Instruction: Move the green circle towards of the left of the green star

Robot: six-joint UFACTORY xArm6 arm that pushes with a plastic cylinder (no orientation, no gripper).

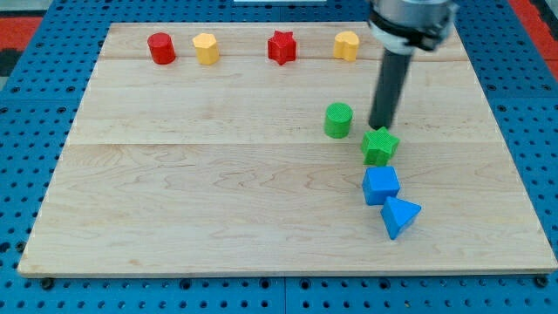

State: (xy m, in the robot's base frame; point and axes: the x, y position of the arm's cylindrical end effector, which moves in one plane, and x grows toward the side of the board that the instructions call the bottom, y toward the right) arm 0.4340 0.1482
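Note:
The green circle (338, 120) stands right of the board's middle. The green star (380, 146) lies just to its lower right, a small gap apart. My tip (379, 127) is at the end of the dark rod, right of the green circle and just above the green star, close to both.
A blue cube (381, 185) and a blue triangle (399, 216) lie below the green star. Along the view's top stand a red cylinder (161, 48), a yellow block (207, 48), a red star (282, 47) and a yellow block (346, 44). The wooden board (218, 192) rests on a blue pegboard.

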